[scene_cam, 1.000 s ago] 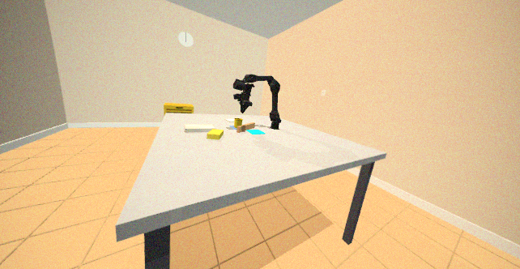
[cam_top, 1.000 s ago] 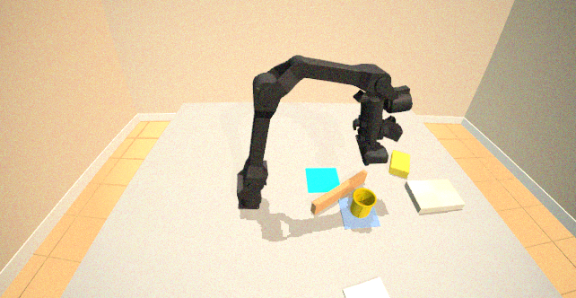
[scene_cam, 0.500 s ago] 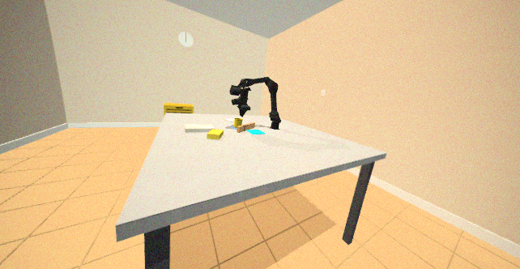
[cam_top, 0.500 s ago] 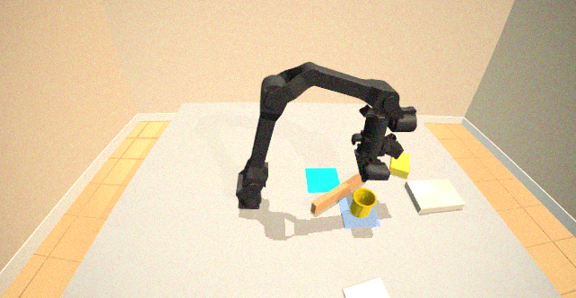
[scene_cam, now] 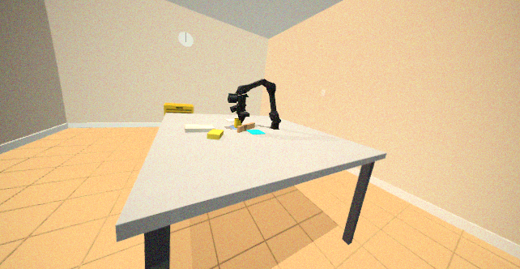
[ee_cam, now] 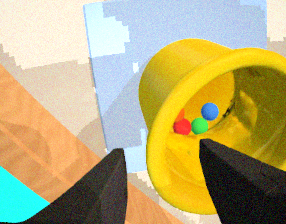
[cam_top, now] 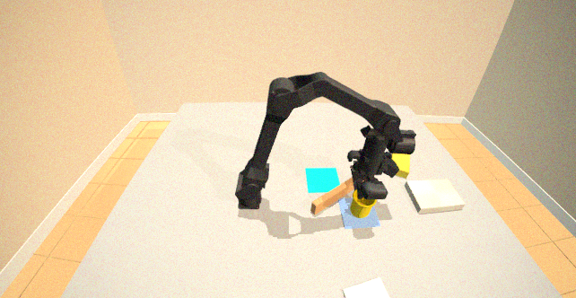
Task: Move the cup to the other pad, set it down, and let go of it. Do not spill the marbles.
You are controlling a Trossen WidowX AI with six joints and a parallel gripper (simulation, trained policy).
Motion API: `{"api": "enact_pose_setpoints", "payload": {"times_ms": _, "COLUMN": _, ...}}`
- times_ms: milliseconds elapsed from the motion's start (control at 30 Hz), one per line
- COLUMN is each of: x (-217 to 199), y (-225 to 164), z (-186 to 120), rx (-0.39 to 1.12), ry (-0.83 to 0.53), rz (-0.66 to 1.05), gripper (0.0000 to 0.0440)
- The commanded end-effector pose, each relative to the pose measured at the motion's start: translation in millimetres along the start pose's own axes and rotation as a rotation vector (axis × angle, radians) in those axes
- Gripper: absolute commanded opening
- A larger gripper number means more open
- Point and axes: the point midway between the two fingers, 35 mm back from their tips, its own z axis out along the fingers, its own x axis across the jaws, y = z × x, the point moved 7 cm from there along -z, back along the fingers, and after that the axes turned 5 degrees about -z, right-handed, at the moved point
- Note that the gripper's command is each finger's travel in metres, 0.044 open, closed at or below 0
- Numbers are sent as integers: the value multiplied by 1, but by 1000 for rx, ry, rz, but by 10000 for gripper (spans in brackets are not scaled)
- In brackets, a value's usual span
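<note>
"Where is the cup now?"

"The yellow cup (cam_top: 360, 210) (scene_cam: 237, 123) (ee_cam: 166, 85) stands upright on the periwinkle-blue pad (cam_top: 352, 223) (scene_cam: 232, 127) (ee_cam: 144, 20). I can make out a blue marble (ee_cam: 209, 111), a green marble (ee_cam: 199, 126) and a red marble (ee_cam: 182, 127) inside, with an orange patch behind the red that may be a 4th"

"And the tool (cam_top: 360, 188) (scene_cam: 241, 121) (ee_cam: 162, 153)?"

"Partly open, pointing down at the cup and holding nothing. In the wrist view 1 finger overlaps the cup's mouth and the other lies outside the rim, so I'd guess it is lining up to pinch the wall. That would suit a cup wider than the gap, and keeping it upright should keep the marbles in"

"What stands in the way?"

"The wooden bar (cam_top: 331, 198) (scene_cam: 246, 127) (ee_cam: 39, 130). It lies slantwise between the 2 pads, so the cup probably needs lifting over it to reach the cyan pad (cam_top: 322, 179) (scene_cam: 256, 132) (ee_cam: 14, 200). A low drag could bump the bar and tip the marbles out"

"Anything else on the desk (cam_top: 202, 251) (scene_cam: 202, 170)?"

"A yellow block (cam_top: 400, 163) (scene_cam: 215, 134) and a cream slab (cam_top: 434, 195) (scene_cam: 198, 128), both off the likely path, and a flat white piece (cam_top: 368, 290) (scene_cam: 230, 120) well apart from the pads. The finger over the mouth worries me more: coming down skewed, it could push the cup over"
</note>
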Motion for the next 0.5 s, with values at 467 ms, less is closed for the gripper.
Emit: {"api": "enact_pose_setpoints", "payload": {"times_ms": 467, "x": -4, "y": -4, "z": 23, "rx": 25, "ry": 20, "rz": -179, "gripper": 16}}
